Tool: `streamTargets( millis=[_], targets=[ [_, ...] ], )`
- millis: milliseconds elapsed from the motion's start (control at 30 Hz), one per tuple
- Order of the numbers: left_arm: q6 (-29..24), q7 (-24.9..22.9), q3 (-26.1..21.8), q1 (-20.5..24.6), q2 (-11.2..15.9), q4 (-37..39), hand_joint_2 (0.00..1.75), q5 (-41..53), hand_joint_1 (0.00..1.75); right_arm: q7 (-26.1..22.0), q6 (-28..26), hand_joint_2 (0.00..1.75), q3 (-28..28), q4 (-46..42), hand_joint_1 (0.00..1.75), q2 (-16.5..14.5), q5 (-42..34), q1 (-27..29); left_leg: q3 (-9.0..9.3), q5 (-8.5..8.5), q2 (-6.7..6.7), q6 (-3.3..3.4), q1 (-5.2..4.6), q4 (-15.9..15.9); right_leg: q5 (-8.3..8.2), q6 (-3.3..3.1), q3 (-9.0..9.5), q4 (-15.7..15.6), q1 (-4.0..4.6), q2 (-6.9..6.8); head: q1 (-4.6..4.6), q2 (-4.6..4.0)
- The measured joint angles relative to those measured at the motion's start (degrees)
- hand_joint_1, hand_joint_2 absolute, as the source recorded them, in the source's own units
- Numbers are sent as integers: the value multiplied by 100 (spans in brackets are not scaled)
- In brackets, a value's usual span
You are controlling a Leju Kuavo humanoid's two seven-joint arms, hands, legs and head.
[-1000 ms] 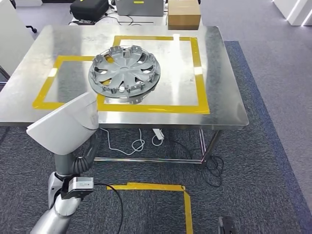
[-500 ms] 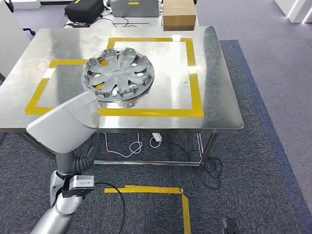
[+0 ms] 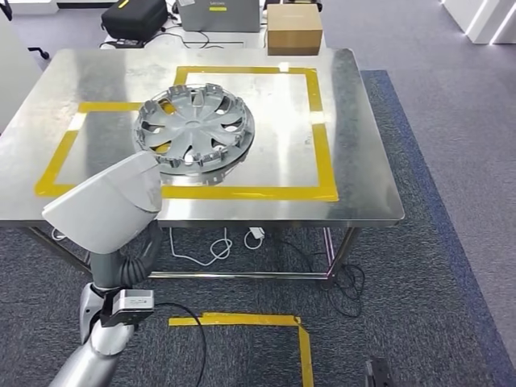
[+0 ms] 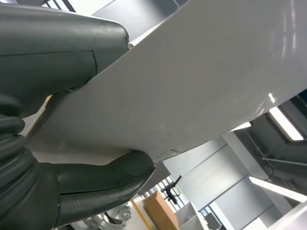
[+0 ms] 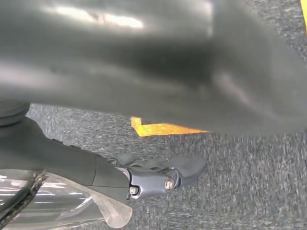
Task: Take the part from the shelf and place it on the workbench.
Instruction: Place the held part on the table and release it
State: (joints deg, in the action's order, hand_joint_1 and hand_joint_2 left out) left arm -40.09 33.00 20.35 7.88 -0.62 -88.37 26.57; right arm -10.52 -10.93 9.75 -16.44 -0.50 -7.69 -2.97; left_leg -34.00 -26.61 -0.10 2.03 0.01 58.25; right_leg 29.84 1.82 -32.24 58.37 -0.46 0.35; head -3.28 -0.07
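**One panel held above the floor, one hubcap on the bench**

One white panel (image 3: pixel 106 205) is seen in the head view, tilted and held in front of the bench (image 3: pixel 365 161), with its upper corner overlapping the bench's near edge in the picture. In the left wrist view the panel (image 4: pixel 203 81) is gripped by the left hand (image 4: pixel 72 120), with one dark finger (image 4: pixel 61 52) laid along one face and the thumb (image 4: pixel 105 179) pressed against the other, so the sheet is pinched between them. The right hand (image 5: pixel 108 177) is shown in the right wrist view above the grey carpet (image 5: pixel 253 182); its fingers are stretched out and something thin and clear is seen beside it, but whether anything is held cannot be told.

One steel bench is seen, marked with two overlapping rectangles of yellow tape (image 3: pixel 243 192). One silver hubcap (image 3: pixel 193 133) is laid across the place where the two rectangles meet, right by the panel's upper corner in the picture. Beyond the bench's far edge, one cardboard box (image 3: pixel 294 29), one black bag (image 3: pixel 134 16) and one grey case (image 3: pixel 219 14) are seen. One white plug strip (image 3: pixel 254 236) and loose cables are lying under the bench, and one yellow tape corner (image 3: pixel 268 322) is marked on the carpet.
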Motion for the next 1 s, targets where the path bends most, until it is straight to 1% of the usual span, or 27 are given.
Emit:
streamTargets(
  millis=[33, 67, 133, 167, 200, 233, 267, 300, 333, 367, 400, 467, 500, 533, 567, 633, 667, 700, 733, 767, 800, 833, 867, 900, 933, 1000],
  targets=[
    [0, 0, 0, 8, -3, 0, 175, 1, 175, -2, 2, 0, 1, 0, 0, 2, 0, -4, 47, 8, 3, 10, 21, -52, 87, 27, -65, 148, 0, -2, -9, 0],
    [0, 0, 0, 12, -6, 1, 175, 1, 175, -2, 3, 0, 1, 0, 0, 3, -1, -6, 86, 11, 8, 19, 35, -86, 220, 52, -209, 428, -10, -3, -23, 0],
    [1, 0, 0, 12, -9, 2, 175, 1, 175, -1, 5, 0, 2, 1, 0, 2, -1, 3, 105, -6, 9, 39, 32, -93, 489, 97, -634, 1178, -25, -6, -35, 0],
    [1, 0, 0, 5, -9, 4, 175, 1, 175, 0, 4, 0, 2, 1, 0, 2, -1, 13, 111, -18, 7, 43, 30, -90, 529, 115, -814, 1442, -30, -7, -37, 0],
    [1, 1, 0, 0, -9, 5, 175, 1, 175, 0, 3, 0, 2, 1, 0, 3, -1, 22, 123, -33, 4, 41, 30, -88, 454, 127, -898, 1500, -32, -8, -38, 0],
    [1, 1, 0, -3, -10, 6, 175, -1, 175, -1, 2, 0, 1, 1, 0, 3, -2, 25, 144, -53, 0, 32, 32, -86, 270, 132, -865, 1329, -34, -10, -41, 0],
    [1, 2, 0, -4, -10, 7, 175, -1, 175, -3, 2, 0, 1, 1, 0, 4, -2, 23, 176, -80, -2, 16, 34, -82, 14, 132, -727, 964, -39, -18, -42, 0],
    [1, 2, 0, -3, -10, 7, 175, -2, 175, -5, 2, 0, 0, 1, 0, 4, -3, 15, 205, -111, -3, -10, 29, -77, -180, 127, -551, 572, -39, -26, -42, 0],
    [1, 1, 0, 4, -9, 7, 175, -2, 175, -7, 2, 0, 0, 1, 0, 3, -3, 7, 220, -139, -4, -40, 18, -61, -299, 106, -383, 232, -38, -30, -39, 0],
    [1, -2, 0, 11, -8, 7, 175, -1, 175, -8, 2, 0, 1, 1, 0, 3, -3, 1, 225, -158, -4, -67, 6, -50, -338, 77, -277, 28, -33, -33, -34, 0],
    [1, -4, 1, 18, -7, 7, 175, 0, 175, -7, 2, 0, 1, 1, 0, 2, -3, -1, 221, -169, -4, -92, -6, -44, -302, 38, -232, -36, -23, -30, -30, 0],
    [1, -7, 5, 28, -5, 7, 175, 3, 175, -5, 2, 0, 2, 1, 0, 1, -3, 3, 221, -195, -3, -134, -5, -37, -284, -43, -213, -55, -21, -24, -25, 0],
    [1, -7, 8, 34, -4, 7, 175, 4, 175, -7, 3, 0, 2, 0, 0, 1, -3, 4, 213, -239, -3, -163, 0, 8, -274, -80, -198, -61, -28, -23, -19, 0],
    [1, -7, 10, 43, -4, 7, 175, 6, 175, -10, 3, 0, 1, 0, 0, 1, -3, 0, 159, -331, -3, -193, 7, 150, -266, -115, -177, -70, -37, -23, -7, 0],
    [1, -7, 11, 50, -3, 7, 175, 7, 175, -13, 3, 0, -1, 0, 0, 0, -3, -6, 38, -473, -3, -223, 15, 418, -256, -148, -153, -79, -47, -26, 4, 0],
    [1, -7, 15, 53, -2, 9, 175, 5, 175, -17, 5, 0, -4, 0, 0, 1, -4, -13, -358, -790, -3, -260, 27, 1203, -225, -189, -120, -77, -42, -28, 20, 0],
    [1, -7, 17, 49, -2, 12, 175, 4, 175, -17, 8, 0, -6, 0, 0, 1, -5, -12, -543, -868, -3, -266, 31, 1524, -210, -198, -103, -76, -40, -26, 19, 0],
    [1, -7, 20, 49, -1, 16, 175, 4, 175, -17, 14, 0, -8, -1, 0, 1, -7, -9, -647, -831, -3, -263, 31, 1661, -192, -201, -81, -75, -38, -22, 20, 0],
    [1, -7, 22, 53, 0, 19, 175, 4, 175, -16, 19, 0, -10, 0, 0, 0, -8, -7, -647, -676, -3, -249, 31, 1571, -173, -197, -49, -75, -37, -14, 21, 0],
    [1, -9, 24, 60, 1, 21, 175, 5, 175, -16, 24, 0, -13, -1, 0, -1, -11, -7, -547, -430, -3, -223, 29, 1274, -149, -188, -8, -75, -36, -6, 21, 0],
    [1, -11, 26, 70, 1, 22, 175, 7, 175, -17, 29, 0, -16, -1, 0, -1, -15, -7, -400, -178, -3, -188, 23, 880, -122, -174, 29, -76, -36, 1, 21, 0],
    [1, -13, 29, 79, 1, 23, 175, 9, 175, -19, 33, 0, -19, -1, 0, -2, -21, -11, -256, -4, -2, -152, 11, 525, -94, -151, 55, -72, -25, 6, 19, 0],
    [1, -14, 32, 91, 1, 24, 175, 9, 175, -23, 38, 0, -22, -2, 0, -2, -27, -16, -149, 71, -1, -123, -1, 261, -74, -125, 61, -68, -18, 8, 19, 0],
    [1, -11, 35, 99, 2, 26, 175, 8, 175, -27, 42, 0, -26, -2, 0, -2, -34, -19, -100, 67, -2, -103, -15, 130, -62, -95, 55, -70, -14, 8, 15, 0],
    [1, -8, 37, 105, 4, 27, 175, 5, 175, -31, 45, 0, -31, -2, 0, -2, -40, -22, -84, 28, -4, -89, -26, 88, -57, -61, 50, -80, -11, 5, 16, 0],
    [1, -3, 37, 111, 7, 28, 175, -3, 175, -35, 48, 0, -38, -2, 0, -2, -48, -26, -53, 18, -7, -47, -9, 15, -33, 7, 51, -94, -17, -3, 11, 0]
  ],
)
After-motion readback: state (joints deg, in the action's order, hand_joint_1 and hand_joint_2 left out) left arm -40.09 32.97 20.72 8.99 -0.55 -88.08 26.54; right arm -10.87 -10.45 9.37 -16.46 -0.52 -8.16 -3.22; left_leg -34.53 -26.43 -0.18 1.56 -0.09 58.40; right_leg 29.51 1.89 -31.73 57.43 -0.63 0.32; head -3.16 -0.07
